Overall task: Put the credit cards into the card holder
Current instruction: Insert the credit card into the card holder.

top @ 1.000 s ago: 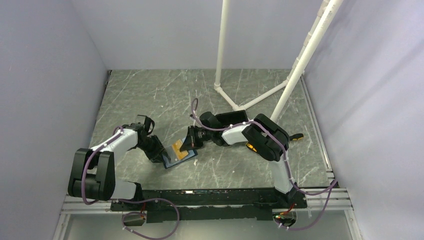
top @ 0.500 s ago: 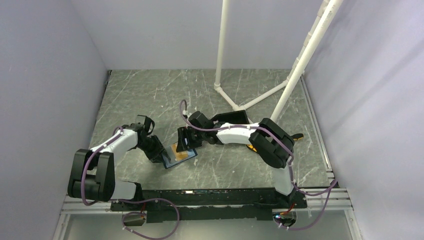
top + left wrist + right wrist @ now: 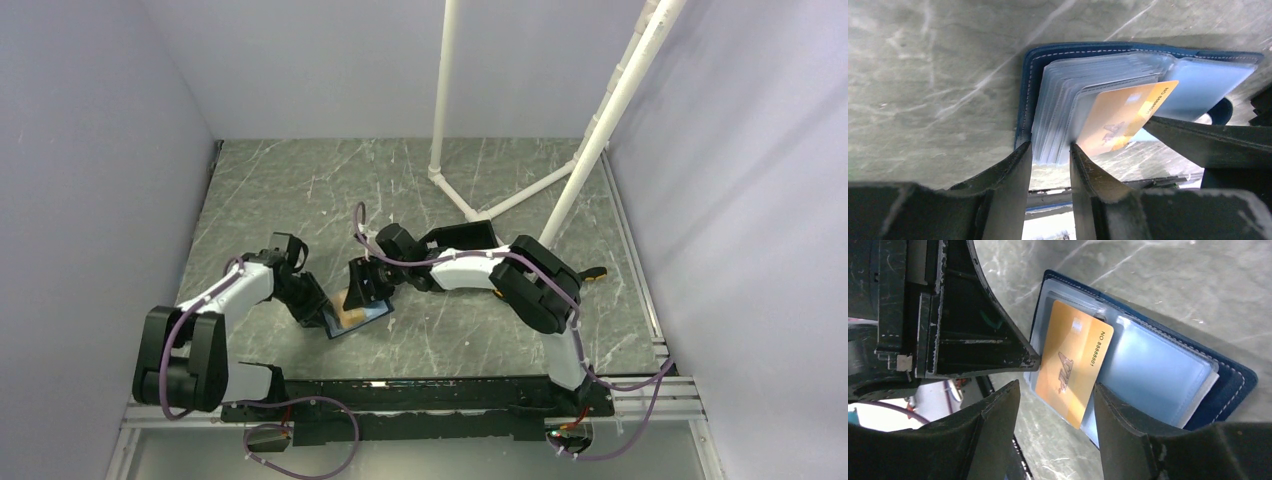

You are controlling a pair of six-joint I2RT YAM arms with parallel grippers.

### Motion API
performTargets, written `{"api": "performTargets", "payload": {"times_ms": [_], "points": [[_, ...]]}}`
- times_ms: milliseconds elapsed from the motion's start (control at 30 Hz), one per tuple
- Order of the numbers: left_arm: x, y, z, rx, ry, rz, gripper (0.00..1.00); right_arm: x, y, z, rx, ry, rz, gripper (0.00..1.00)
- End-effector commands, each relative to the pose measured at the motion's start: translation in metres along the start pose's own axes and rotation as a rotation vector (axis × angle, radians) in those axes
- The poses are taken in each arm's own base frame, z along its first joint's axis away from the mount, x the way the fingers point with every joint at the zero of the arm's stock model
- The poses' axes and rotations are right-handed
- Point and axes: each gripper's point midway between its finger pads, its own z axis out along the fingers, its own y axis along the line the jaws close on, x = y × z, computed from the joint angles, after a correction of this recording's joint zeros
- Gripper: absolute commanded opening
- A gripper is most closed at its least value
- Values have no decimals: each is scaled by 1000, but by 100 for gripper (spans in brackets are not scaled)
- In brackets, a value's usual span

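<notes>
Lying open on the grey marbled table (image 3: 300, 190), the flat dark-blue stitched card holder (image 3: 1230, 377) sits toward the table's near side, between the two arms, with its stack of clear plastic sleeves fanned upward. The thin orange-gold plastic credit card (image 3: 1073, 365) is tucked partway in among those sleeves at a slant; much of its face, with a printed number along one edge, shows, and one end juts past the holder's edge.

The left gripper (image 3: 1050, 145) has its fingers drawn close together on the edge of the sleeve stack, one finger on each side, pinching the card holder there and keeping it spread. The right gripper (image 3: 1055, 387) has its fingers well apart, one on either side of the card's jutting end. A gap shows between the card and one finger, so it has no clamp on the card; whether the other finger touches the card's edge cannot be told
</notes>
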Motion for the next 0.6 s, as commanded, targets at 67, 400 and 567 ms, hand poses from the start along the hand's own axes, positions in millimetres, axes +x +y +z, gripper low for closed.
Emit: {"api": "performTargets", "payload": {"times_ms": [67,400,567], "points": [[-10,10,-20,-27,-157,-63,44,-4,19,-1,-132,-22,-4,57],[-24,36,-29,-182,-253,-141,40,-1,-5,-5,-61,-20,14,57],[-26,36,-13,-210,-204,-117,22,-4,-7,-3,-16,-22,-22,57]]}}
